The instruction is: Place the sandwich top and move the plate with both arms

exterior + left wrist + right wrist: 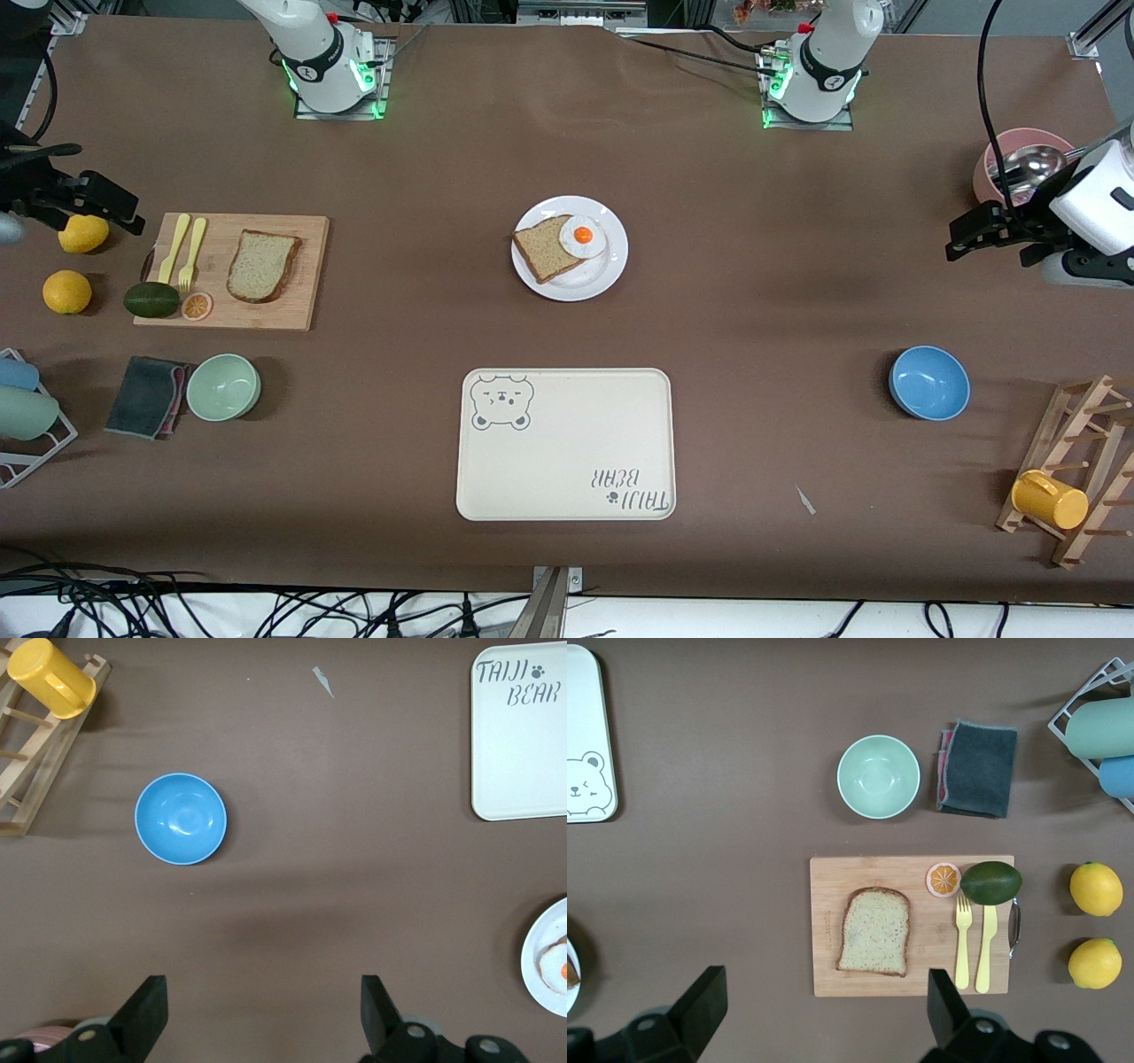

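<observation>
- Front view: cream tray (567, 443) with bear drawing lies nearest the camera, mid-table.
- Plate (570, 248), white, sits at the table's centre, farther from the camera than the tray; it carries a browner bread slice (543, 248) with a fried egg (583, 237).
- Sandwich top (262, 265) lies flat on a wooden cutting board (232, 271) toward the right arm's end of the table, beside a yellow fork and knife (183, 251), an avocado (151, 299) and an orange slice (197, 306).
- Green bowl (223, 386) and grey cloth (146, 396) lie nearer the camera than the board; two lemons (75, 266) lie beside it.
- Blue bowl (928, 382), wooden rack (1072, 470) with yellow cup (1050, 500), toward the left arm's end.
- Left gripper (983, 232) waits over bare table beside a pink bowl (1019, 164); right gripper (106, 206) hangs by the lemons.
- Left wrist view: left gripper (264, 1014), fingers spread wide and empty, over bare table; blue bowl (181, 819), tray corner (519, 735) and plate edge (547, 957) in sight.
- Right wrist view: right gripper (824, 1005), fingers spread wide and empty, above the cutting board (912, 926); sandwich top (874, 931) untouched on it.
</observation>
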Motion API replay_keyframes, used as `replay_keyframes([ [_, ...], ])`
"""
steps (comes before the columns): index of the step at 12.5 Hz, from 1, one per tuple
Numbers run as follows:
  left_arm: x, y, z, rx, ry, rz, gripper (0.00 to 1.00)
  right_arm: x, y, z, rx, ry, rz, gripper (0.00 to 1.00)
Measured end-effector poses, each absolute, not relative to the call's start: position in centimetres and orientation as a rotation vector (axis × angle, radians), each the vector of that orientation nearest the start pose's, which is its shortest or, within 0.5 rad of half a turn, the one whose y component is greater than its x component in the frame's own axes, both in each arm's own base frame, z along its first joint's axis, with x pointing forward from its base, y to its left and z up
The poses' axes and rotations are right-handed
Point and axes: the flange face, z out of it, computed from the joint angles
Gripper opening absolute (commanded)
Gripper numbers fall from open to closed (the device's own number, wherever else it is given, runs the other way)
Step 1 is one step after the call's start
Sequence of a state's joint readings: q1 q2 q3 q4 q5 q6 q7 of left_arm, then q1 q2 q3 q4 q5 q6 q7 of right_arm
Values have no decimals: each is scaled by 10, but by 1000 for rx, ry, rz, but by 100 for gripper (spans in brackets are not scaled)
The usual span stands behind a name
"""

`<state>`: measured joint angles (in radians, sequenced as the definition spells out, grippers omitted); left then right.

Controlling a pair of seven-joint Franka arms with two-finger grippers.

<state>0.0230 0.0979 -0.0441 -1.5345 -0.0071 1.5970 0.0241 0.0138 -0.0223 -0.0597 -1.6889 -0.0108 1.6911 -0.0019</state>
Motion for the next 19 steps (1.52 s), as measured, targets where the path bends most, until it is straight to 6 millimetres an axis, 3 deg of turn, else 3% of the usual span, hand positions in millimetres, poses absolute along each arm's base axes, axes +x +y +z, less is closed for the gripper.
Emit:
replay_keyframes([
  [19, 582, -9, 586, -3147, 37, 102, 100, 557, -25, 590, -3152, 61, -40, 100],
])
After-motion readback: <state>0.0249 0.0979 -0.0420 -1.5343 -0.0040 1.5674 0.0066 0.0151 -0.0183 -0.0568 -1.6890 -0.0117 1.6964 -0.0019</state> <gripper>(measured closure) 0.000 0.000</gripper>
